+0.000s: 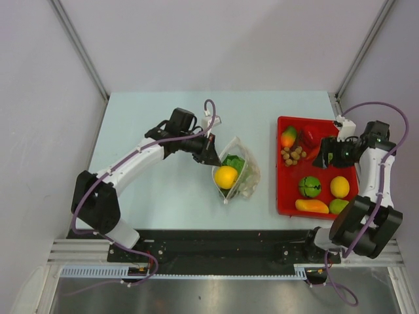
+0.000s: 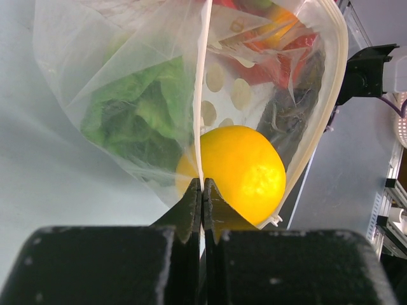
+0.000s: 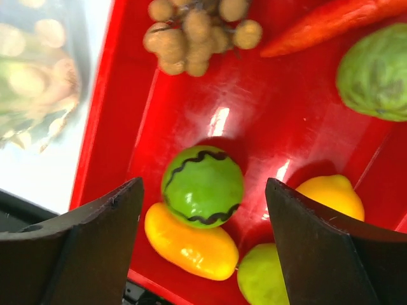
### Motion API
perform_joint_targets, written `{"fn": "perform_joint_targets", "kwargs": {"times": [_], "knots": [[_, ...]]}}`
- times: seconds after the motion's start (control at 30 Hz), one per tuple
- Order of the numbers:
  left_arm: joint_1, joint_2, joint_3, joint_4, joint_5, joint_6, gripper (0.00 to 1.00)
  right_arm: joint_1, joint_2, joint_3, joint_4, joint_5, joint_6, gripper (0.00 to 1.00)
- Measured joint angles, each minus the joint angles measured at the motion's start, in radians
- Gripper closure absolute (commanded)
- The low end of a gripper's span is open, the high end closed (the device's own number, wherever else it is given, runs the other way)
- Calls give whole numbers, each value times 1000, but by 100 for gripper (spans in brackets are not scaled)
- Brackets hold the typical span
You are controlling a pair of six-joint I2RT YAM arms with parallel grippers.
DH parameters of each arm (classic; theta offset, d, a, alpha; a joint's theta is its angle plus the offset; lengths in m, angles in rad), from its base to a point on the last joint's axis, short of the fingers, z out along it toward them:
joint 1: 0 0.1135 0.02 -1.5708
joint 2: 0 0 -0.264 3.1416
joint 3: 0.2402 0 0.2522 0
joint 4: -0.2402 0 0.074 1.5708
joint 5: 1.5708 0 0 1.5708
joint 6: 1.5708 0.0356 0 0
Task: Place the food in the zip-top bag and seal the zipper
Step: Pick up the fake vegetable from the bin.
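The clear dotted zip-top bag [image 1: 243,175] lies mid-table with its mouth held open. Inside are a round yellow-orange fruit [image 1: 226,176] and green lettuce [image 1: 234,161]; both show in the left wrist view, the fruit [image 2: 245,171] beside the lettuce [image 2: 140,121]. My left gripper [image 1: 211,156] is shut on the bag's pale zipper strip [image 2: 203,82], pinching one lip [image 2: 202,185]. My right gripper [image 1: 323,157] is open and empty above the red tray, its jaws [image 3: 203,184] well above a green striped ball [image 3: 202,185] and not around it.
The red tray [image 1: 283,196] at right holds more toy food: brown longans [image 3: 194,32], a red-orange carrot [image 3: 318,25], a bumpy green fruit [image 3: 375,73], a yellow lemon [image 3: 334,194], an orange mango [image 3: 191,244] and a lime [image 3: 264,279]. Walls enclose the table.
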Motion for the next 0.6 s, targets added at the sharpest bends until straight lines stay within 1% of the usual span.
{"fn": "perform_joint_targets", "kwargs": {"times": [0.07,0.1,0.13,0.2,0.33,0.47,0.6], "knots": [[0,2,0,1,1,0,100,-5,20,1,28,17,37,18],[0,2,0,2,2,0,100,-5,29,2,48,24,61,21],[0,4,0,3,2,0,100,0,40,2,86,41,103,26],[0,8,0,6,2,0,100,18,60,2,195,108,211,30],[0,17,2,8,5,0,100,63,113,8,432,227,394,42],[0,25,2,10,5,0,100,87,222,68,591,338,510,45],[0,28,2,18,5,0,100,91,333,100,702,426,569,47]]}}
